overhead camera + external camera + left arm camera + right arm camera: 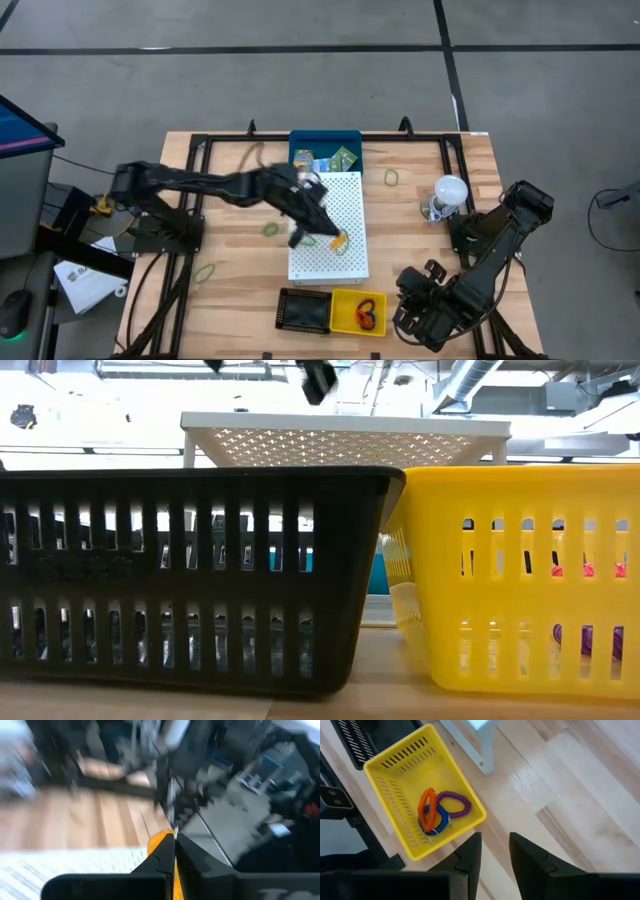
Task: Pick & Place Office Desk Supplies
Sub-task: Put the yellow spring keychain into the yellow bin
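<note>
My left gripper (328, 237) is over the near part of the white perforated board (345, 200), shut on an orange loop (339, 241), which also shows between its fingers in the left wrist view (159, 845). A green loop (341, 250) lies on the board beside it. More green loops lie on the table, one at the far right (392, 178), one left of the board (270, 229) and one further left (205, 272). My right gripper (495, 851) is open and empty, over the table right of the yellow basket (349, 299). My left gripper pinches the orange loop (161, 844) between its two fingers (192, 862); orange shows at their free ends and in the slit between them. In the high view the loop (339, 241) sticks out past the fingertips, over the board. Whether it touches the board, I cannot tell.
The yellow basket (395, 770) holds orange, blue and purple coiled loops (437, 810). A black basket (303, 310) stands to its left. A blue tray (300, 140) with printed packets (344, 158) is at the board's far end. A white bulb-like object (450, 190) stands at the right.
</note>
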Available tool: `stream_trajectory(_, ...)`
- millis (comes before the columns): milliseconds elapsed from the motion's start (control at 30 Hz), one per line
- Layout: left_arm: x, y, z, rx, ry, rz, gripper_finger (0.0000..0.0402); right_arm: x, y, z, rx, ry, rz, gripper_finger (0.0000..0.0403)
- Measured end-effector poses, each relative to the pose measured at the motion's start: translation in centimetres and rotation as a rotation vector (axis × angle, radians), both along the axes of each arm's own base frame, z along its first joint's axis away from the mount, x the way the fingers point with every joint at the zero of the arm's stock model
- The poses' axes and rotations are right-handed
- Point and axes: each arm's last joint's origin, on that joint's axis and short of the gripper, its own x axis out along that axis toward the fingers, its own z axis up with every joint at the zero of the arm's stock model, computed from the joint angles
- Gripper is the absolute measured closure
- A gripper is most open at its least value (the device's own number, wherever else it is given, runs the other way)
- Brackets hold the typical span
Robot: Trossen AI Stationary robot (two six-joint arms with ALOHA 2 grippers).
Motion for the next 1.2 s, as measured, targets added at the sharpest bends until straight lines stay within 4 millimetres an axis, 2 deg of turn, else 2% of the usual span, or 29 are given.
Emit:
stream_trajectory(100,1.8,-1.0,-2.5,-0.044,0.076,-0.061,0.0401,0.0,0.0,0.0,-0.005,0.002,-0.001,0.0305)
stream_trajectory(200,2.6,-3.1,-3.5,-0.041,0.09,-0.157,0.0401,0.0,0.0,0.0,-0.005,0.001,0.0,0.0305)
stream_trajectory(333,2.7,-5.9,-4.4,-0.015,0.084,-0.287,0.0401,-0.1,-0.1,0.0,-0.012,0.006,0.0,0.0305)
stream_trajectory(533,3.2,-7.0,-5.6,-0.057,0.109,-0.325,0.0401,-0.1,-0.2,0.0,-0.045,-0.001,0.02,0.0305)
stream_trajectory(867,3.8,-6.8,-4.5,-0.071,0.051,-0.308,0.0401,-0.6,0.0,0.0,-0.056,-0.015,-0.014,0.0305)
stream_trajectory(1000,3.9,-6.7,-4.3,-0.022,0.091,-0.31,0.0401,-0.6,-0.1,0.0,-0.055,-0.016,-0.021,0.0305)
stream_trajectory(1200,4.3,-6.5,-2.8,0.082,0.083,-0.314,0.0401,-0.6,-0.1,0.0,-0.058,-0.019,-0.021,0.0305)
